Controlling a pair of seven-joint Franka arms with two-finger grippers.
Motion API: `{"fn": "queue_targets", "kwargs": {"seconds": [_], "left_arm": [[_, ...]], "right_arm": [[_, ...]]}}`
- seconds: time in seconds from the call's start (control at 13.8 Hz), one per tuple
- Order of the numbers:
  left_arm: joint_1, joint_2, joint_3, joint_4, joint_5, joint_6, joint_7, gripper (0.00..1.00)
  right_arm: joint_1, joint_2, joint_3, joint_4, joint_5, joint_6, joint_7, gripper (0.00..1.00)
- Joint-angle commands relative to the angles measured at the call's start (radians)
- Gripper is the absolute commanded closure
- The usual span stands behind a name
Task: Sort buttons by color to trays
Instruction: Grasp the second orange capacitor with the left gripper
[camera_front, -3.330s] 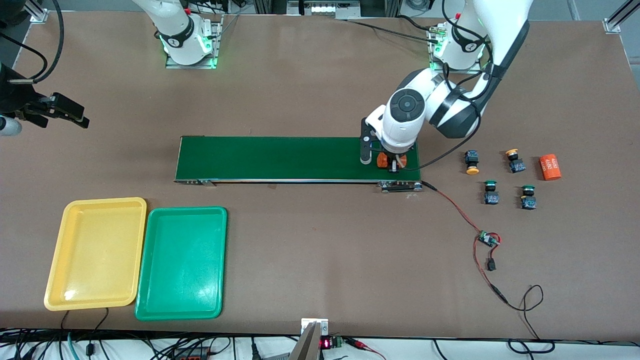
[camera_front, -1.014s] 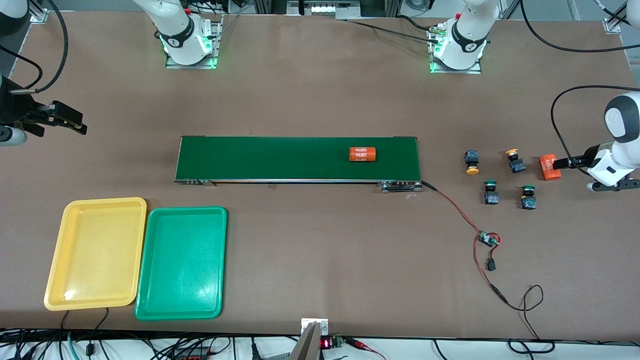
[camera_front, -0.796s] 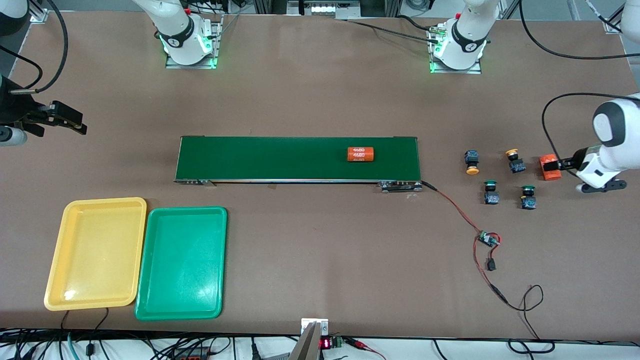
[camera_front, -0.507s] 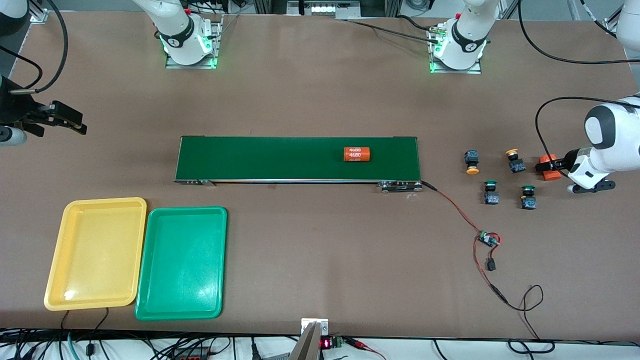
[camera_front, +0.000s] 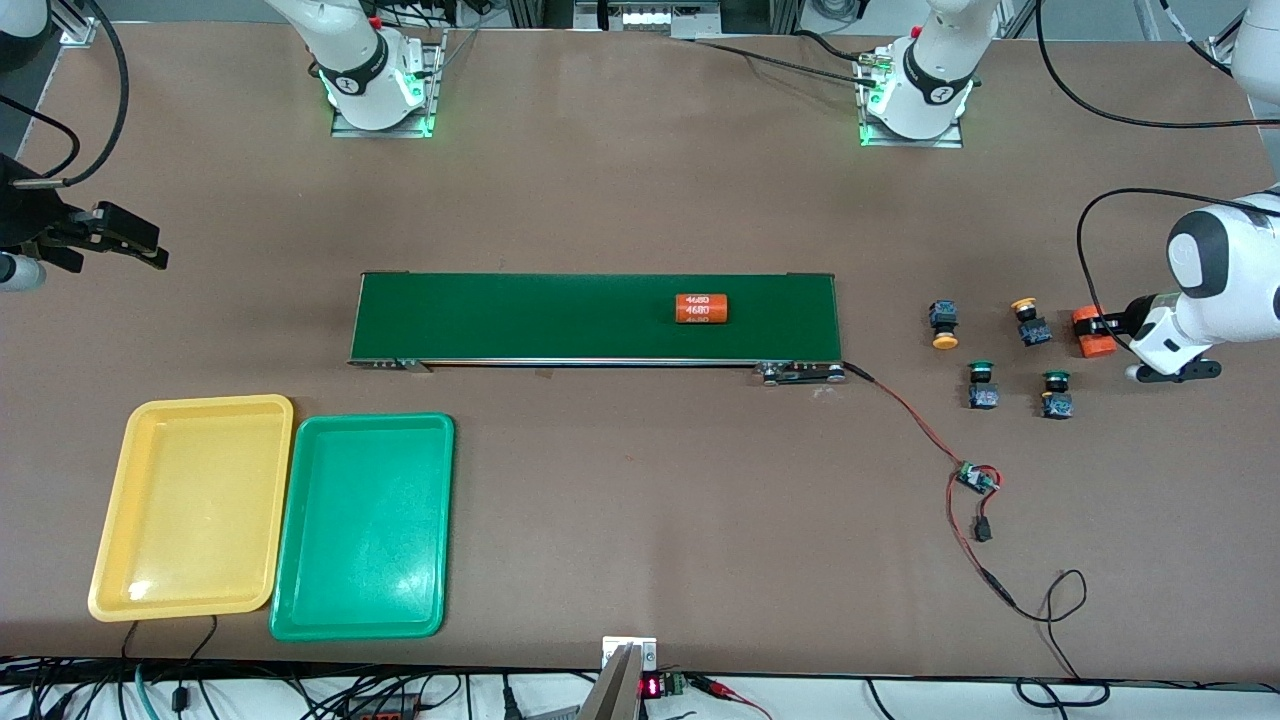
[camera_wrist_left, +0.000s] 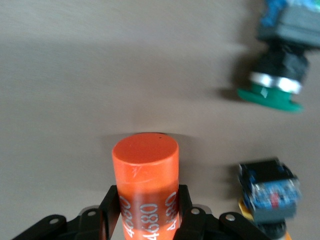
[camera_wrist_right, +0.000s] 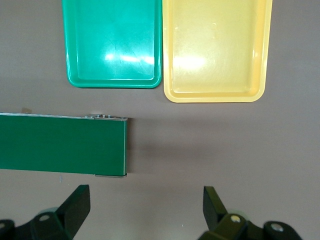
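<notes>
- I see the L gripper (camera_front: 1098, 328) low at the left arm's end of the table, fingers (camera_wrist_left: 112, 212) clamped on an orange cylinder (camera_wrist_left: 146, 187) w/ white numerals "4680"; the cylinder's flat end faces away from the wrist.
- That held cylinder sits just beside the button group, next to the yellow-cap button (camera_front: 1028, 323) closest to the left arm's end.
- Buttons, 4 pcs, all on bare table btwn the conveyor belt (camera_front: 520, 317) and the L gripper, none in a tray:
- 2nd yellow-cap button (camera_front: 942, 324) lies closest to the belt end, cap toward the front cam.
- Green-cap button (camera_front: 981, 384) and 2nd green-cap button (camera_front: 1056, 393) lie nearer the front cam than the yellow pair.
- Yellow tray (camera_front: 192, 505) and green tray (camera_front: 364, 525) lie side by side, edges almost touching, toward the right arm's end, nearer the front cam than the belt. Yellow tray is the outer one.
- A 2nd orange cylinder (camera_front: 702, 308) lies on its side on the belt, toward the left arm's end of it.
- R gripper (camera_front: 140, 250) waits up in the air over bare table at the right arm's end, fingers (camera_wrist_right: 76, 205) wide apart, holding nothing.
- Small circuit board (camera_front: 974, 479) w/ red/black wiring (camera_front: 905, 411) lies on the table nearer the front cam than the buttons, wired to the belt end.
</notes>
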Motion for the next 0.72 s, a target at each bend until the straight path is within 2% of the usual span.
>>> {"fn": "queue_targets", "kwargs": {"seconds": [0.0, 0.07, 0.29, 0.65], "left_arm": [[0.000, -0.121, -0.100, -0.005, 0.021, -0.064, 0.110, 1.00], [-0.041, -0.169, -0.141, -0.002, 0.028, -0.065, 0.185, 1.00], [-0.169, -0.276, -0.160, 0.002, 0.034, -0.139, 0.218, 1.00], [-0.354, -0.307, -0.283, 0.004, 0.033, -0.168, 0.259, 1.00]], "right_arm": [[-0.022, 0.008, 0.005, 0.019, -0.008, -0.017, -0.020, 0.00], [-0.022, 0.010, 0.005, 0.019, -0.008, -0.016, -0.022, 0.00], [-0.022, 0.010, 0.005, 0.019, -0.008, -0.016, -0.022, 0.00], [-0.021, 0.010, 0.005, 0.019, -0.008, -0.017, -0.022, 0.00]]}}
